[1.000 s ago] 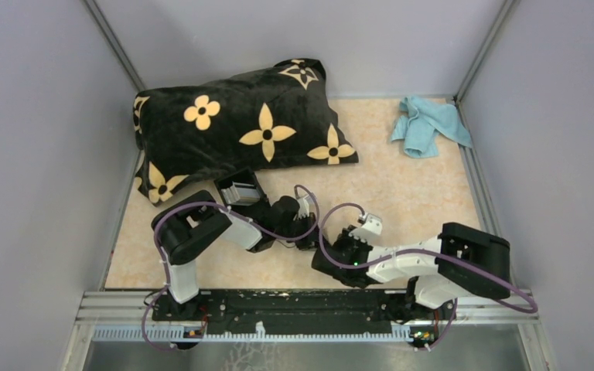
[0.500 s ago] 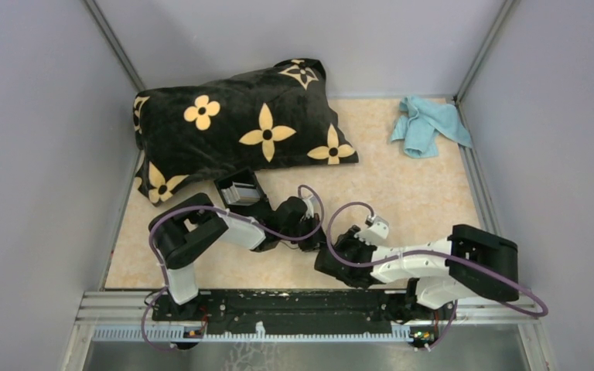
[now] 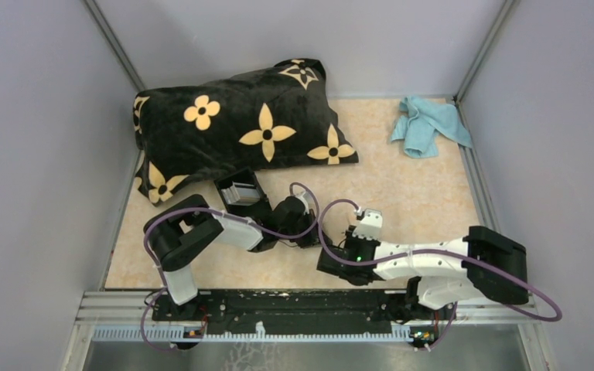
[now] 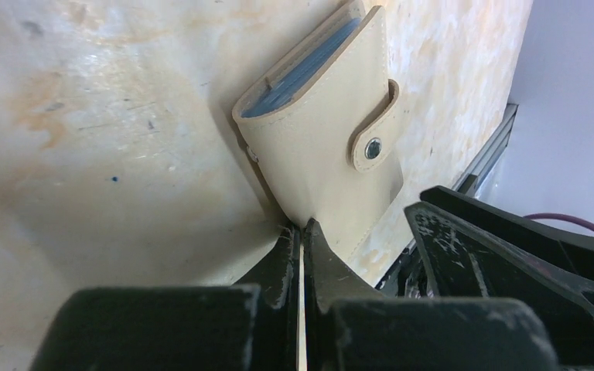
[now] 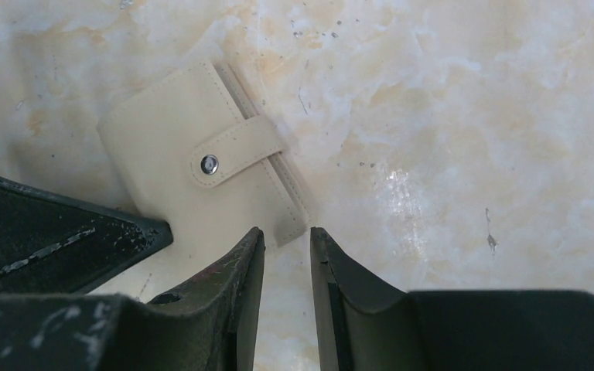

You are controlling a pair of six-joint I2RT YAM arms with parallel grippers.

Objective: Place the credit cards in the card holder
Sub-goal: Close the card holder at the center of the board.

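A pale beige card wallet (image 4: 317, 147) with a snap strap and blue edges inside lies tilted on the marbled table; it also shows in the right wrist view (image 5: 201, 170). My left gripper (image 4: 302, 228) is shut on its near corner. My right gripper (image 5: 286, 236) is open by a narrow gap, its fingertips right at the wallet's other corner. From above, the left gripper (image 3: 309, 238) and right gripper (image 3: 326, 255) meet and hide the wallet. The black card holder (image 3: 239, 189) with grey ribbed slots stands behind the left arm. The grey striped card is out of view.
A big black pillow with yellow flowers (image 3: 240, 127) fills the back left, close behind the card holder. A light blue cloth (image 3: 429, 124) lies at the back right. Grey walls close in both sides, and a metal rail (image 3: 294, 301) runs along the near edge.
The right arm's elbow has swung out to the right while its gripper stayed low next to the left gripper. The left arm's elbow has shifted slightly left. The card holder has not moved.
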